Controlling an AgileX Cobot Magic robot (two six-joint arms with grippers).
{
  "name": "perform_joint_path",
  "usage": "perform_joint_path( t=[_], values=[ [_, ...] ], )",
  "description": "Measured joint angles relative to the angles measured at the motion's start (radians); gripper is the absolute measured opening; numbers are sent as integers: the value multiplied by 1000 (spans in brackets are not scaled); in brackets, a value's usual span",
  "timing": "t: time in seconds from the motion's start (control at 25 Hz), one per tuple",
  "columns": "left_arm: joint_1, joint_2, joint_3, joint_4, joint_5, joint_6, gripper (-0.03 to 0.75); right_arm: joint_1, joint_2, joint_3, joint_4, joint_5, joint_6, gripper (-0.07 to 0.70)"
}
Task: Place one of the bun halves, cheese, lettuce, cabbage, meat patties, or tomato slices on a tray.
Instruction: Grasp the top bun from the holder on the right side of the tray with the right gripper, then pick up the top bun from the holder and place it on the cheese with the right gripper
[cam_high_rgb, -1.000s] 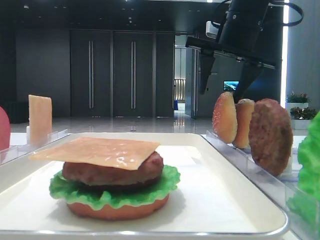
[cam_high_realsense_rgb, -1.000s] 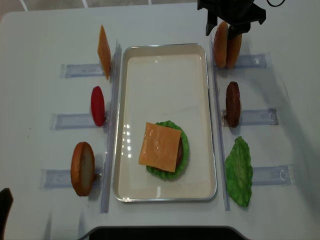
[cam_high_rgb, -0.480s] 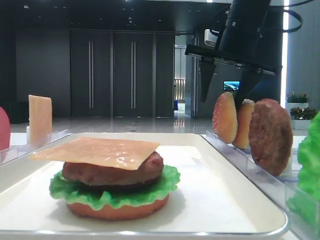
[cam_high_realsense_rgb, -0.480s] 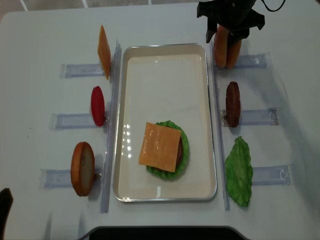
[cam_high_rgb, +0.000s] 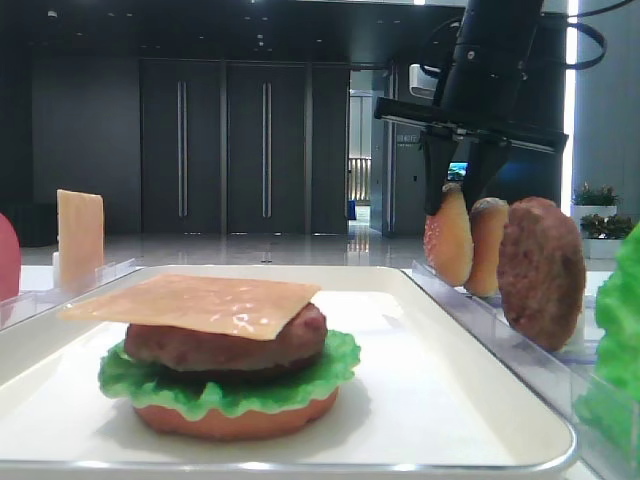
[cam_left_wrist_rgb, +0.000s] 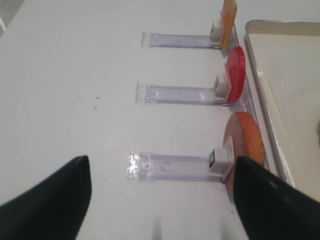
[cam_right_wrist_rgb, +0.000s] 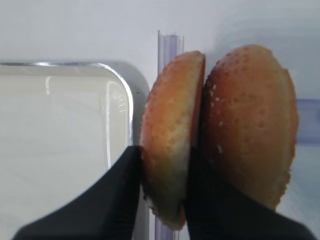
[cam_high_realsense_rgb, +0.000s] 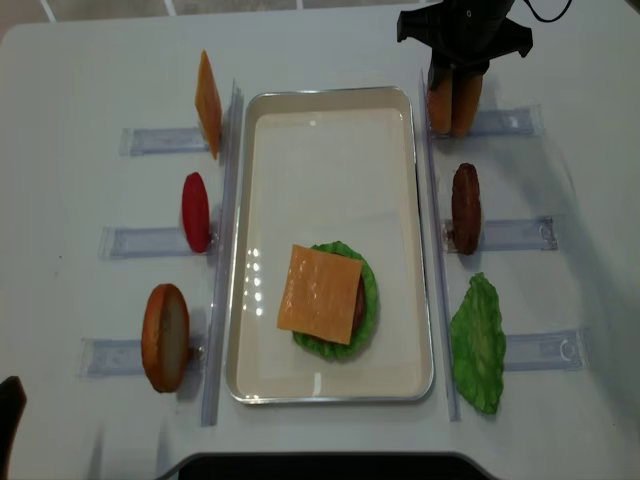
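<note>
My right end effector (cam_right_wrist_rgb: 162, 195) is clenched on one of two upright bun halves (cam_right_wrist_rgb: 170, 135); its sesame twin (cam_right_wrist_rgb: 247, 120) presses alongside, tray (cam_right_wrist_rgb: 120, 100) just beside.

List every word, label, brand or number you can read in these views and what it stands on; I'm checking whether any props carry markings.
No readable text in any view.
The bun halves, the cheese, the tray and the clear racks carry no print.
A bright screen far in the background may show something, too small and blurred to read.
</note>
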Motion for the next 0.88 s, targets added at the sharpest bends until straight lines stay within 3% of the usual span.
perform_joint_path(
  t=[0.56, 0.88],
  values=[
    [0, 0, 0, 0, 0, 0, 692, 0, -96, 0, 49, 53, -9, 191],
    [0, 0, 0, 0, 0, 0, 692, 8, -184, 0, 152, 154, -60, 190]
  ],
)
